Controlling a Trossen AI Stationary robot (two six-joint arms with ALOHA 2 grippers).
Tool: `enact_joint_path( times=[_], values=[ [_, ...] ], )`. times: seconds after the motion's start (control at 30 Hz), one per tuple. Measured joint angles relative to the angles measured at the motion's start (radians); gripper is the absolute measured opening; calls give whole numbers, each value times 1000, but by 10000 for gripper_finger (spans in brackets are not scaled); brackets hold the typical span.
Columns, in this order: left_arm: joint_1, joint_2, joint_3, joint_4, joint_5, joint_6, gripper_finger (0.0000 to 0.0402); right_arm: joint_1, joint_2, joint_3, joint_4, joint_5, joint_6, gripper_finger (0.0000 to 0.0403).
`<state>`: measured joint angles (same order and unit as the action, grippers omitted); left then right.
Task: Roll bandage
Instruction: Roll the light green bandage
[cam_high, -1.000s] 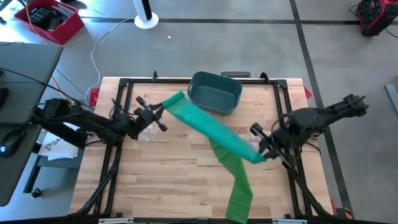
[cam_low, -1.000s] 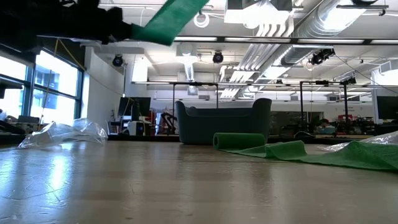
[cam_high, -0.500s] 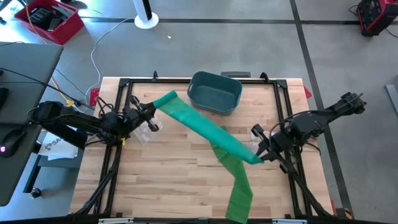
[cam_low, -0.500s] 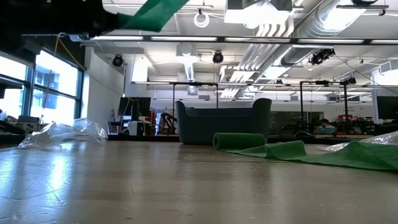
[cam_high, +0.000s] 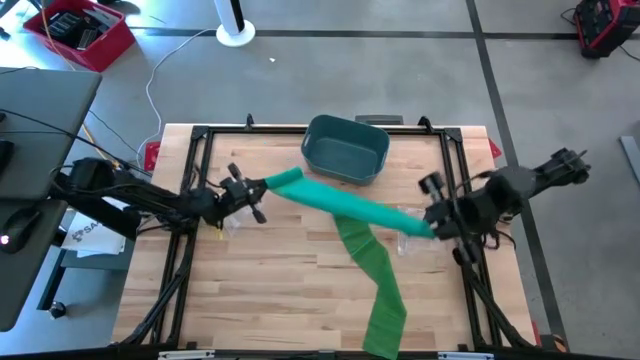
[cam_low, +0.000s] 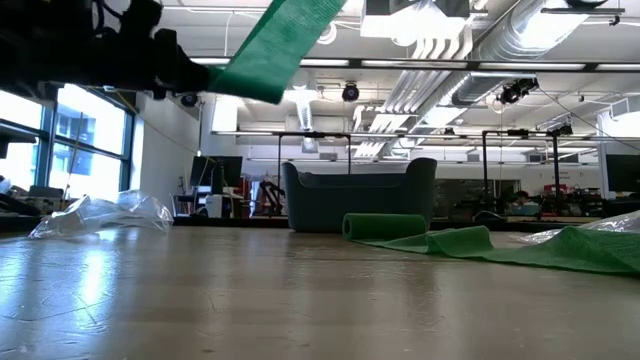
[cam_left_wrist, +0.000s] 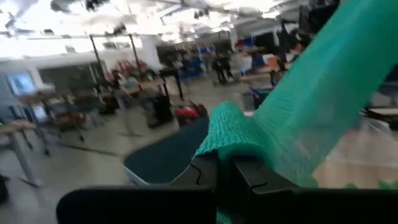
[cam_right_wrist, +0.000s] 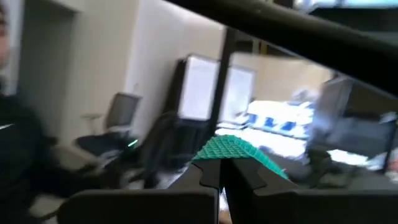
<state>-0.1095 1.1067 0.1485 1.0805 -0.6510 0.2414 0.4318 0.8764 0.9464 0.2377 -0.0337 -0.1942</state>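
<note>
A long green bandage (cam_high: 345, 205) spans in the air between my two grippers. My left gripper (cam_high: 262, 188) is shut on its left end, left of the bin. My right gripper (cam_high: 430, 225) is shut on it near the table's right side. From the span's middle a second stretch (cam_high: 375, 285) runs toward the near edge, lying on the table and reaching over the edge. The low view shows the raised strip (cam_low: 280, 45) and a rolled part (cam_low: 385, 226) resting on the table. My left gripper pinches the bandage's bunched left end (cam_left_wrist: 227, 134) between its two fingers, coming level from the table's left. The bandage is lifted clear there and runs taut toward my right gripper. My right gripper pinches a bunched fold of the bandage (cam_right_wrist: 233, 149) between its two fingers, coming from the table's right. That part is held clear of the table.
A dark teal bin (cam_high: 345, 150) stands at the far middle, just behind the span. Crumpled clear plastic lies by my left gripper (cam_high: 235, 220) and by my right gripper (cam_high: 405, 243). A black frame (cam_high: 200, 135) rims the table.
My left gripper has gone toward the table's left edge and come back right. My right gripper has gone toward the far edge and turned. The raised span now runs flatter across the table and shows narrower, turned more on edge; the stretch on the table has stayed.
</note>
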Motion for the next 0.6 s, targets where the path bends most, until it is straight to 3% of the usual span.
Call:
enact_joint_path(
  times=[0.23,0.43,0.6],
  values=[
    [-33,221,133,-78,15,-74,1,-134,6,113,-27,9,-6,0],
    [-58,389,315,-222,168,-75,1,-266,15,164,-79,87,48,0],
    [-80,464,447,-377,197,-80,1,-377,14,166,-85,102,55,0]
  ],
)
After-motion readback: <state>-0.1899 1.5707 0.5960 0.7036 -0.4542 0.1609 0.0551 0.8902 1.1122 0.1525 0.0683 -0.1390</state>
